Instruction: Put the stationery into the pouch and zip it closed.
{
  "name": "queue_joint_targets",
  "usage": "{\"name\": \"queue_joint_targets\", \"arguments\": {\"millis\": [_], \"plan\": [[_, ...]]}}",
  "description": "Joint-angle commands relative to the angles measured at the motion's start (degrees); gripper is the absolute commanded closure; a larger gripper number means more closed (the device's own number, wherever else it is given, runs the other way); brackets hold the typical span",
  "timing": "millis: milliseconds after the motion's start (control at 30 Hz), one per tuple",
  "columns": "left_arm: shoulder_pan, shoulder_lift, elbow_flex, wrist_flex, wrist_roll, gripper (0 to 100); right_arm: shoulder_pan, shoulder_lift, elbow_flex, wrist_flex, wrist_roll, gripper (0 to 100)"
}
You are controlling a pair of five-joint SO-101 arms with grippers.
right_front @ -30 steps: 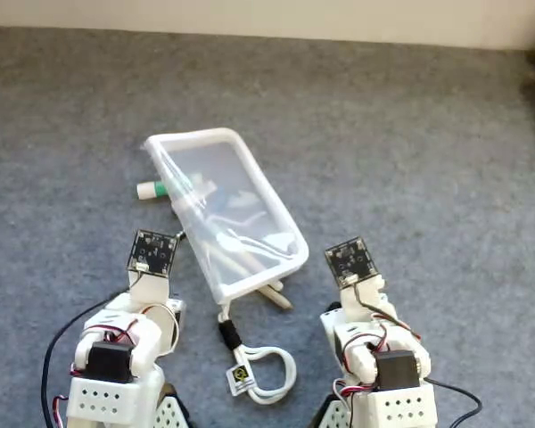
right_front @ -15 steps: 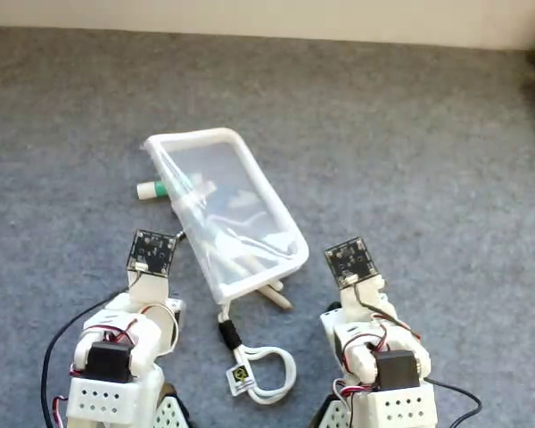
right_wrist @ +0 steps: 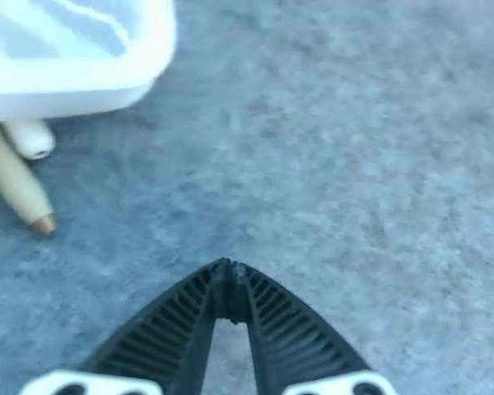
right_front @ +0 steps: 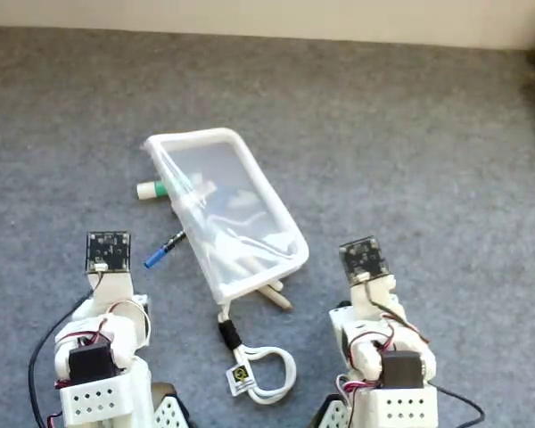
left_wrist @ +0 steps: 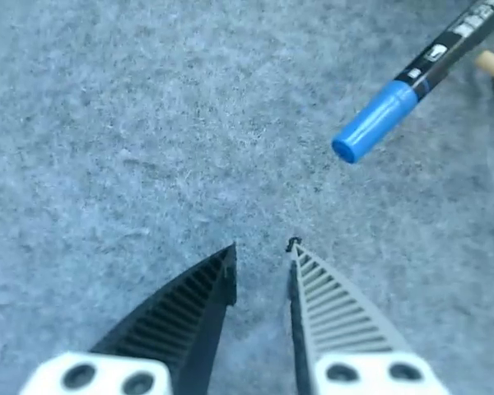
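Fingers [left_wrist: 189, 313] of the left gripper [left_wrist: 261, 245] stand only narrowly apart and hold nothing; they hang low over the bare grey surface [right_front: 410, 134]. Just ahead of them lies a blue-capped marker [left_wrist: 379, 119], with the cap toward the left arm [right_front: 98, 348] and its black body reaching to the long side of the pouch [right_front: 218, 165]. The pouch is clear with a white rim and lies slanted in the middle of the surface, with several pieces of stationery under it. A green-banded marker [right_front: 152, 189] sticks out at its left side; I cannot tell if it is inside or under the pouch. At the near end a wooden pencil [right_front: 276, 296] pokes out onto the surface. Below this end a white strap [right_front: 272, 373] makes a loop. On the right, the right gripper [right_wrist: 230, 270] is near the pouch corner, its fingers pressed together on nothing.
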Motion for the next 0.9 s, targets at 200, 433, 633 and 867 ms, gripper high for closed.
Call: {"name": "queue_joint_targets", "arguments": {"millis": [200,433,633,867], "plan": [[-1.1,-0.4,1.0,-3.9,-1.1,89,3.4,-0.7,-1.8,-5.3,0.6,99.5],[-4.9,-0.4,1.0,-4.0,-1.1,89,1.3,-0.7,-13.9,-7.9,0.6,99.5],[-5.8,-0.4,1.0,-4.0,-1.1,89,-7.0,6.2,-25.5,-4.3,0.4,98.9],[-5.8,-0.4,1.1,-4.0,-1.1,89,-17.5,27.6,-40.7,1.5,-3.5,97.4]]}}
